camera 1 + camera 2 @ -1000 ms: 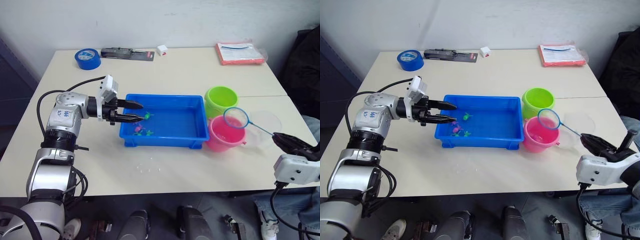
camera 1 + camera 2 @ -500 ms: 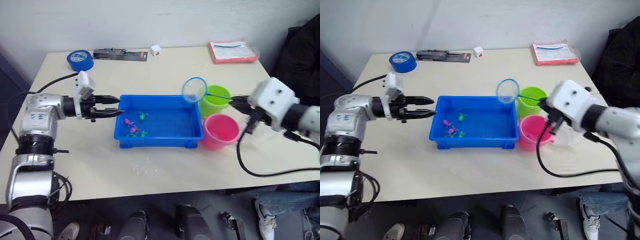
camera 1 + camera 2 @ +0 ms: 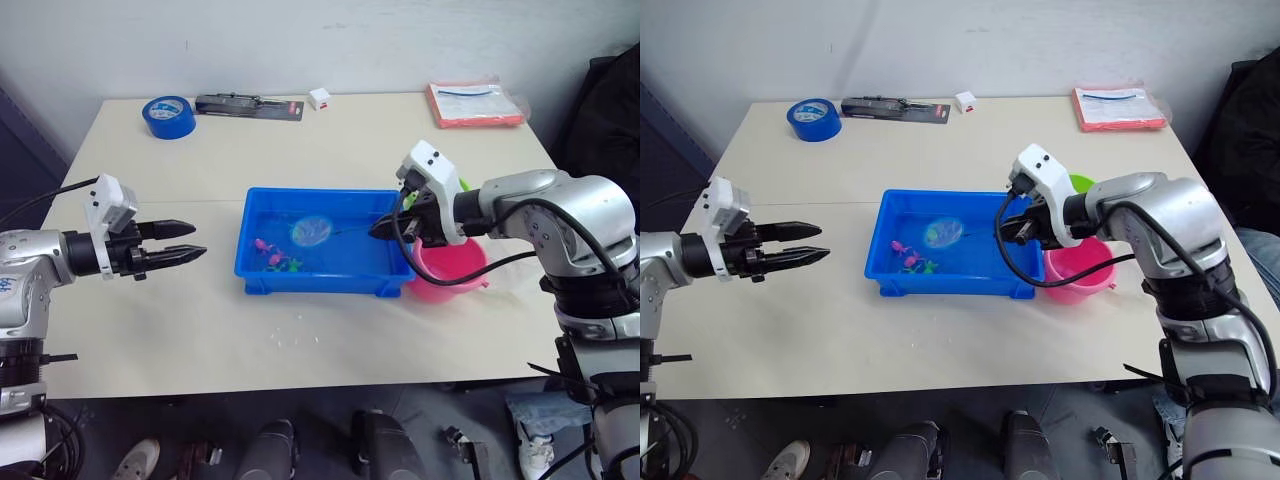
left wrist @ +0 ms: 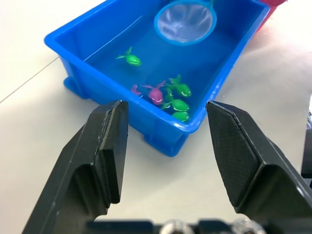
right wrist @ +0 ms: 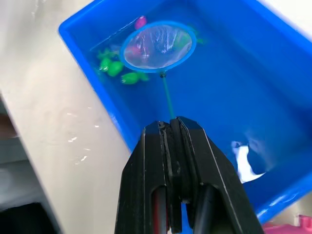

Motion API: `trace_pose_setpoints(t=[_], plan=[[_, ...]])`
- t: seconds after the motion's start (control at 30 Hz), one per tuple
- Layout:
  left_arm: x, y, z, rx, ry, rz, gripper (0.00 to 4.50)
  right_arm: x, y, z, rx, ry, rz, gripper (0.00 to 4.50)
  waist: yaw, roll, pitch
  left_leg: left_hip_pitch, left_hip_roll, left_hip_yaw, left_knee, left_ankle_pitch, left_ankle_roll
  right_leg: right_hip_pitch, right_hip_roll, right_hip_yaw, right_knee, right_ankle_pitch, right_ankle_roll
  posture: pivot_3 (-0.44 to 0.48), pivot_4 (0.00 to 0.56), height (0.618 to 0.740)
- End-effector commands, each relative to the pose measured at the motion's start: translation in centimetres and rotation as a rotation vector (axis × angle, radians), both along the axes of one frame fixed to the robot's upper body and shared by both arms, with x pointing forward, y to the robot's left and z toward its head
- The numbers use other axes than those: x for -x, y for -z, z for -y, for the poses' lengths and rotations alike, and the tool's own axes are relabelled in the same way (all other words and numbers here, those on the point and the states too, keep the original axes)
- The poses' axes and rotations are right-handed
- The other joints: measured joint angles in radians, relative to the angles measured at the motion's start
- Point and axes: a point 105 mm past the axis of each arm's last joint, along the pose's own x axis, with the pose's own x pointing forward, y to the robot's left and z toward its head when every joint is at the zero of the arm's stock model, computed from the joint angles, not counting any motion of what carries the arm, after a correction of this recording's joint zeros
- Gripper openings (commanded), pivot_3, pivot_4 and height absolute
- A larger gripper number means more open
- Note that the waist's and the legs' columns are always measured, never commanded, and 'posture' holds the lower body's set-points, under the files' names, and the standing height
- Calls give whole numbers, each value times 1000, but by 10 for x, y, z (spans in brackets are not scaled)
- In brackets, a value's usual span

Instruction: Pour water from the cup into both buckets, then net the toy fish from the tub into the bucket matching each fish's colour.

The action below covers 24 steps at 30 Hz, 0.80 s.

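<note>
The blue tub [image 3: 320, 288] holds water and several toy fish, pink [image 3: 262, 246] and green [image 3: 287, 265], near its left end. My right gripper [image 3: 385, 228] is shut on the net's thin handle at the tub's right rim. The net [image 3: 311, 231] has its light-blue hoop low inside the tub, beside the fish [image 5: 113, 67]. The pink bucket [image 3: 455, 272] stands right of the tub. A sliver of the green bucket [image 3: 1080, 183] shows behind my right arm. My left gripper [image 3: 190, 240] is open and empty, left of the tub and apart from it. The cup is hidden.
Along the table's far edge lie a blue tape roll [image 3: 166, 109], a black packaged tool [image 3: 250, 104], a small white box [image 3: 321, 98] and a red packet [image 3: 477, 103]. Water drops [image 3: 300, 325] spot the table in front of the tub.
My right arm swung the net from above the buckets down into the tub. My left gripper drew back to the left, away from the tub's left wall.
</note>
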Motion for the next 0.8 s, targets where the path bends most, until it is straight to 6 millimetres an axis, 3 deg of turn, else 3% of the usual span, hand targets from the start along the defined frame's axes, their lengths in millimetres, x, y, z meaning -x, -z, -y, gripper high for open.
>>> trace_pose_setpoints(t=[0.03,0.2,0.8], plan=[[6,-13,0,5,-8,52,2786,3,-2,-4,19,-35,-13,799,-1,0,0,0,0,0,0,0,0,0,0,0,0,0,0,0,150,737],[8,-11,2,11,-14,48,2786,-6,8,-11,50,-16,-29,799,-3,0,0,0,0,1,0,0,0,-1,0,0,0,0,0,0,150,737],[12,-10,3,21,-27,50,2786,-19,14,-31,126,-65,-30,799,-28,0,0,0,0,1,-1,0,0,-2,0,-1,1,0,0,0,150,737]])
